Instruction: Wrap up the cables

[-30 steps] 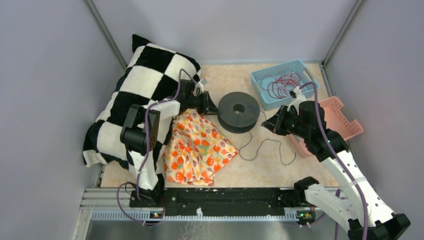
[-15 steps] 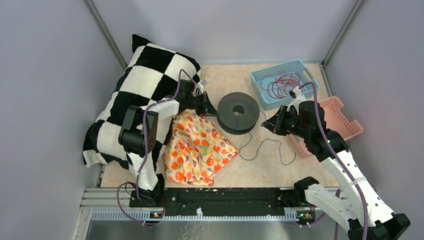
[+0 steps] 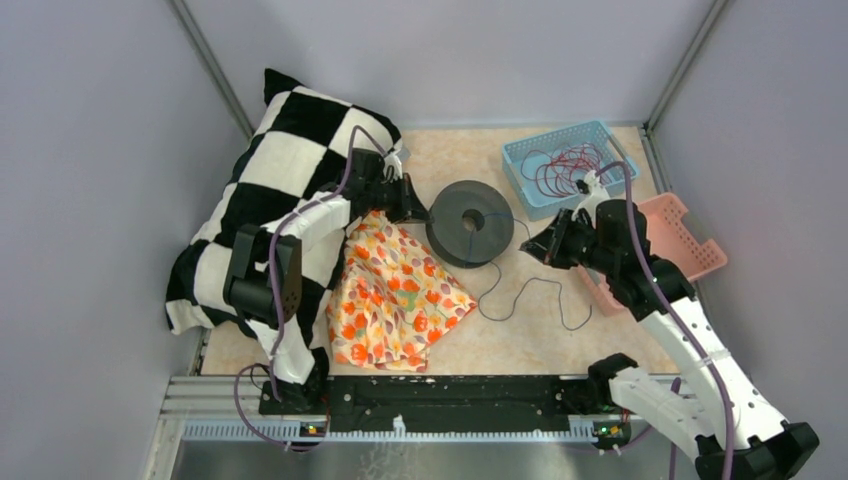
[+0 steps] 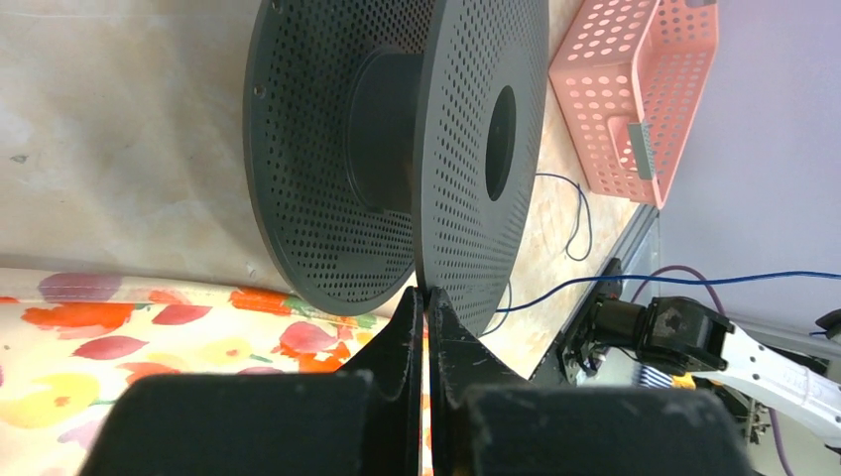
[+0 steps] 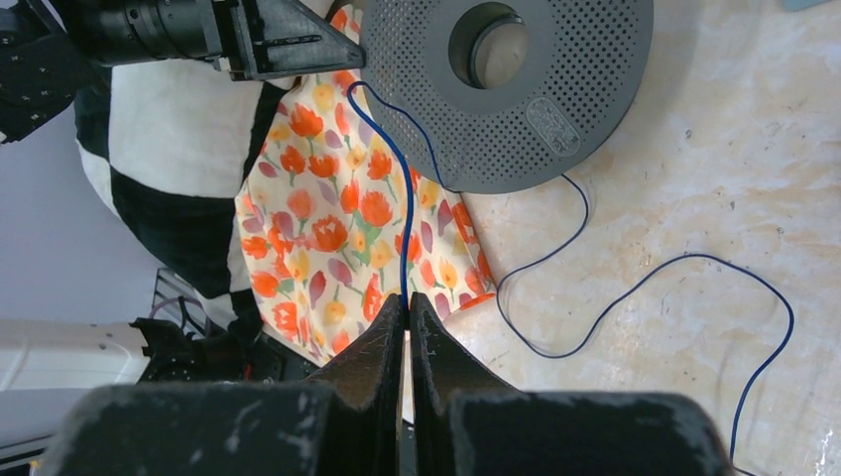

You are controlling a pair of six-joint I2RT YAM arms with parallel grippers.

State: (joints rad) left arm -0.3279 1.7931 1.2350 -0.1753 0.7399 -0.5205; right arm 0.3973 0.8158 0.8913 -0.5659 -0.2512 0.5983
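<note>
Left hand (image 4: 426, 297) clamped on rim of the perforated spool (image 4: 476, 198). Right hand (image 5: 405, 302) pinches the thin blue cable (image 5: 408, 228) leading to the spool; slack looped on bench (image 5: 694, 149).

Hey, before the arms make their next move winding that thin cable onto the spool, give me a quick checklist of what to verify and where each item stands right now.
1. Left pincer shut on the rim of the spool: ok.
2. Right pincer shut on the cable: ok.
3. Cable leads from the right pincer up to the spool's edge: ok.
4. Cable anchored on the hub: cannot tell.
5. Slack loops on the table lie open, unknotted: ok.
6. Cable free of the floral cloth: cannot tell; it runs close by its corner.
</note>
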